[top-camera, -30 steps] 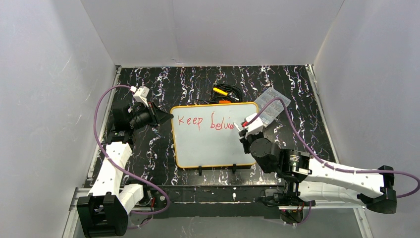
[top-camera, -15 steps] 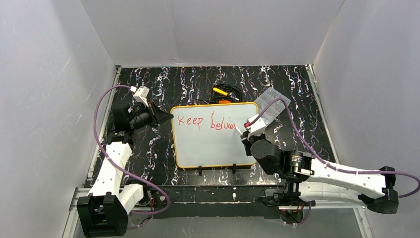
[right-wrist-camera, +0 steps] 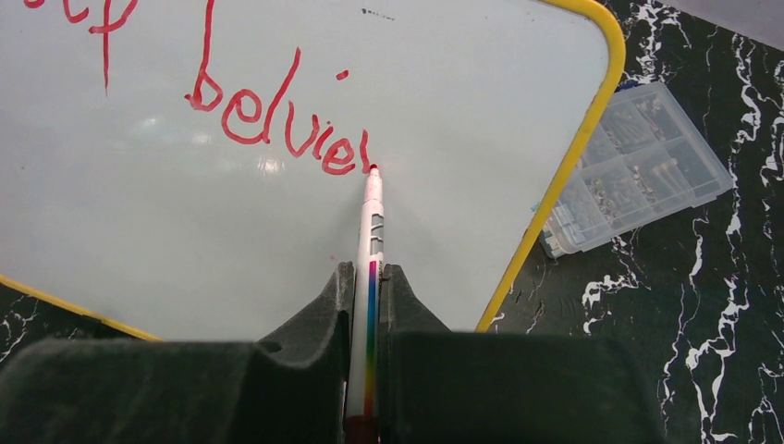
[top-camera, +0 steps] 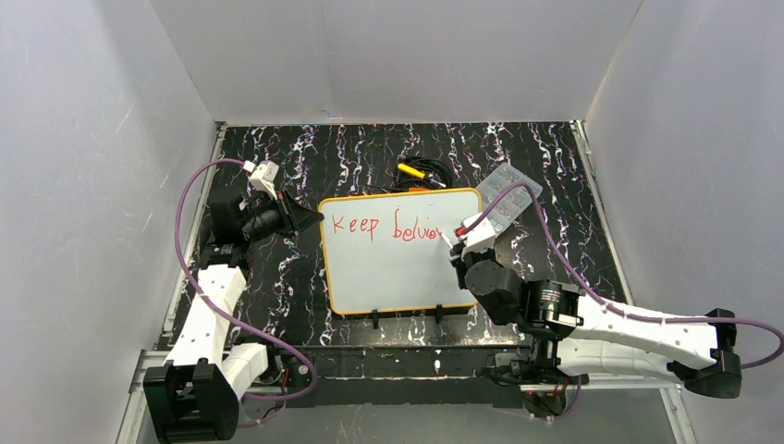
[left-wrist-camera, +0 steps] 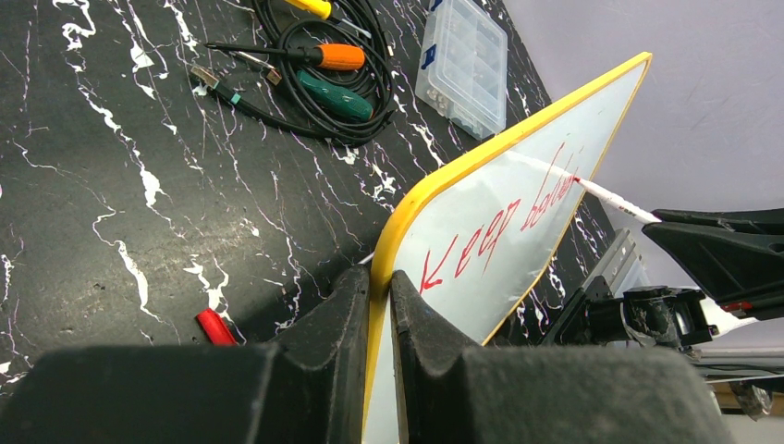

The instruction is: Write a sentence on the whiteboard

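screwdrivers (left-wrist-camera: 337,57), clear box (left-wrist-camera: 462,63) on marbled table (left-wrist-camera: 111,185)

At the centre of the top view lies the whiteboard (top-camera: 398,273), a glossy white rectangle with rounded corners, a thin yellow-orange rim and two small black clips on its lower edge, and across its upper part runs the sentence (top-camera: 384,228), one line of thin red handwriting reading "Keep" and an unfinished word starting "bel".

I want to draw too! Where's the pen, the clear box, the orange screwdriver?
the pen (right-wrist-camera: 373,222): right wrist view, on its white barrel.
the clear box (right-wrist-camera: 638,166): right wrist view, middle of its lid.
the orange screwdriver (left-wrist-camera: 337,57): left wrist view, on its handle.
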Tool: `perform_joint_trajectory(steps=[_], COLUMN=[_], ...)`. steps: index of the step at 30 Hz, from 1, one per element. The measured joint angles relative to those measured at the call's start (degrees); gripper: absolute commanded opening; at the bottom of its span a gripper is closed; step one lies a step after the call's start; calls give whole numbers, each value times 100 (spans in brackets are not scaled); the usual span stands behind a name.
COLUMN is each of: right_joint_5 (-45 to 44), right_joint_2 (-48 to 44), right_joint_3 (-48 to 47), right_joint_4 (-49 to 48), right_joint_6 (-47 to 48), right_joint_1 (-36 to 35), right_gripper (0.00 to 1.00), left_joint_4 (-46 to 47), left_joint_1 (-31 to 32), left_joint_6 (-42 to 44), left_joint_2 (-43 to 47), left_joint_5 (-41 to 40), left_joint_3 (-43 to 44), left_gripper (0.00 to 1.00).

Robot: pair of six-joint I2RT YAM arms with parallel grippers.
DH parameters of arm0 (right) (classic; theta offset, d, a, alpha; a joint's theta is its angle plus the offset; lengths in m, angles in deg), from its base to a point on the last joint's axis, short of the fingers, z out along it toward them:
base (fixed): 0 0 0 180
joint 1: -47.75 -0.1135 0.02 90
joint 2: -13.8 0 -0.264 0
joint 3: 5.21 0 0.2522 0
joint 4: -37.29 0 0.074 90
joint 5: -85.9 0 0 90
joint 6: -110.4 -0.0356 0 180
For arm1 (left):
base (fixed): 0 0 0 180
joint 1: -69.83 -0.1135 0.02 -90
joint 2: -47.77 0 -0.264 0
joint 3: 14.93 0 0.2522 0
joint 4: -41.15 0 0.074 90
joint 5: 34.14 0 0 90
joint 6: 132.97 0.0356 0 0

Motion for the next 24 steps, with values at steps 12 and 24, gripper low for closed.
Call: perform_joint_trajectory(steps=[12, 24], right_joint_5=[-275, -267], right_joint_2=[-37, -531], right_joint_3=[-2, -2], right_joint_4=[-225, -101], right_joint_6=[201, 85], right_joint_1=[0, 0], right_gripper=[1, 1], left_joint_4=[-2, 7], left_joint_1=[0, 11], left_joint_6=[0, 0], left_joint_2=[0, 0], left_joint_5=[-2, 7], left_joint_3=[0, 0], left_gripper=[0, 0])
